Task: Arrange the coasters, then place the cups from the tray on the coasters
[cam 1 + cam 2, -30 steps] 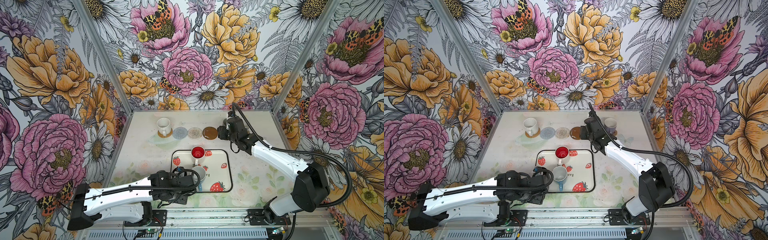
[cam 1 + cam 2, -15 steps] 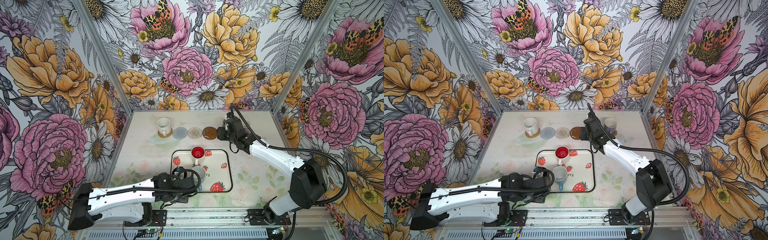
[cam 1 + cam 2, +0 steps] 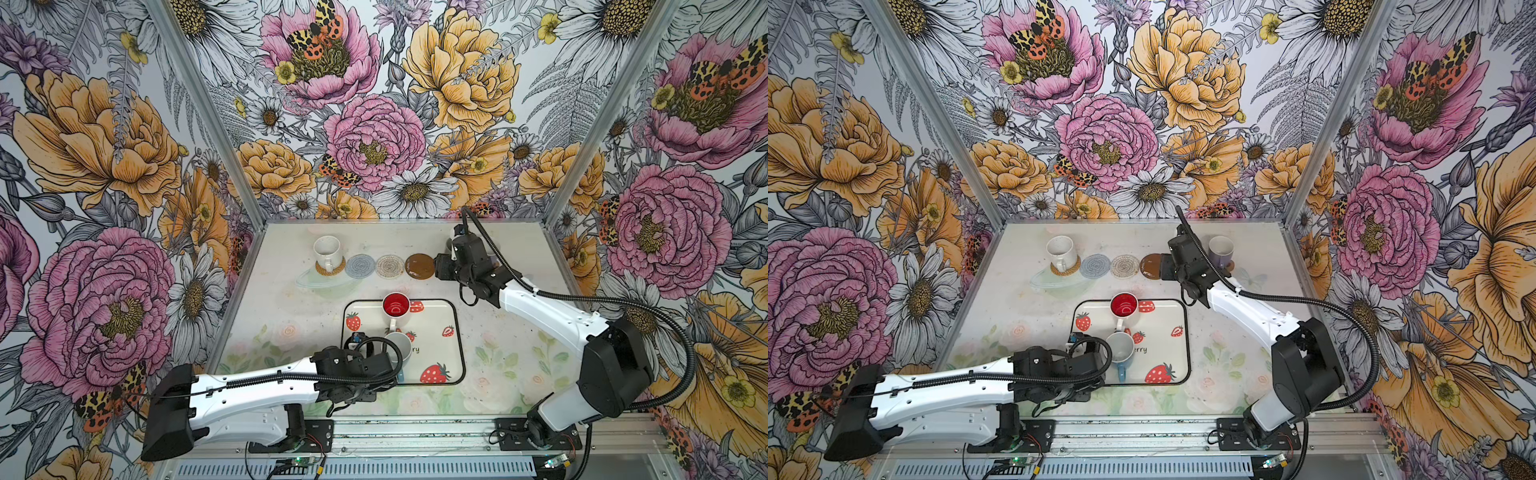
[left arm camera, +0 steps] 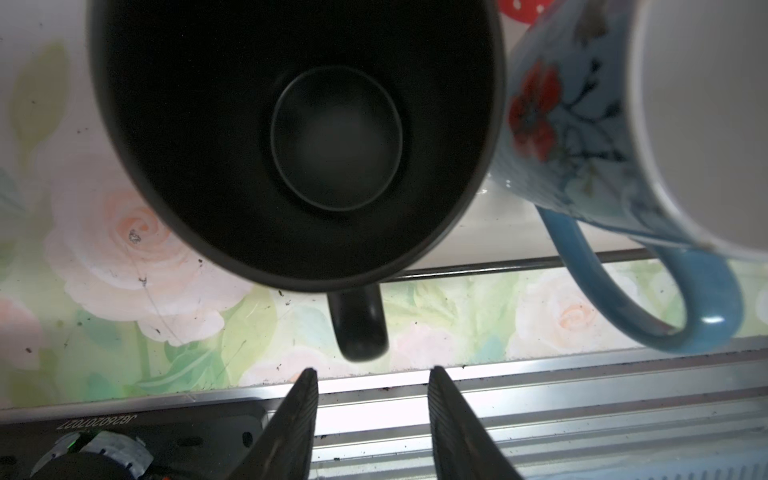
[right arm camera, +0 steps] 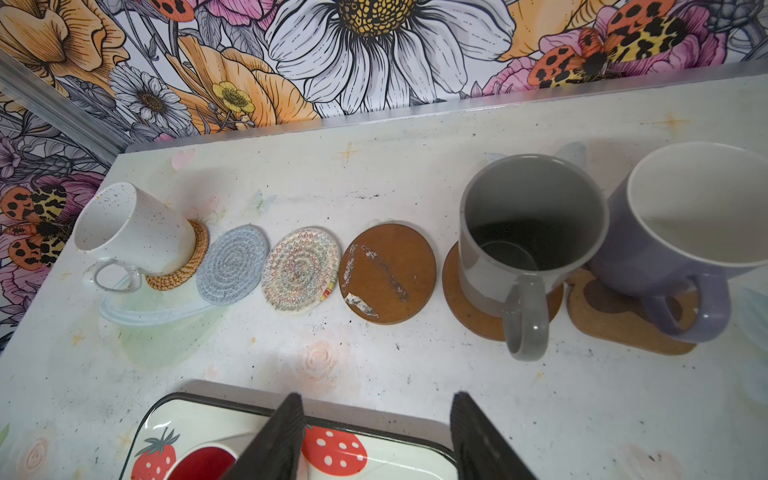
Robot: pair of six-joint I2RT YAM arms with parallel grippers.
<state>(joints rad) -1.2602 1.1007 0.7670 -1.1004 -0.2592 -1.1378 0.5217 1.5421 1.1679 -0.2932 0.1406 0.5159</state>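
Observation:
In the left wrist view my left gripper (image 4: 370,372) is open, with the black cup's (image 4: 291,137) handle (image 4: 359,328) just beyond its fingertips. The light blue cup (image 4: 582,124) stands beside it on the tray (image 3: 436,332), with the red-inside cup (image 3: 395,305) farther back. The coasters lie in a row at the back. The white cup (image 5: 133,232) is on the rattan one (image 5: 187,266). The blue-grey (image 5: 232,266), beaded (image 5: 301,270) and brown (image 5: 388,272) coasters are bare. The grey cup (image 5: 528,232) sits on a brown disc (image 5: 469,311) and the lavender cup (image 5: 685,232) on the paw mat (image 5: 615,320). My right gripper (image 5: 378,399) hangs open.
The black cup is hidden under my left arm in both top views. The metal front rail (image 4: 540,415) runs right behind my left fingers. Flowered walls (image 3: 374,124) close in the back and both sides of the table (image 3: 291,299).
My left gripper's jaws have narrowed and the left arm has shifted a little at the tray's front left corner. The right arm has hardly moved.

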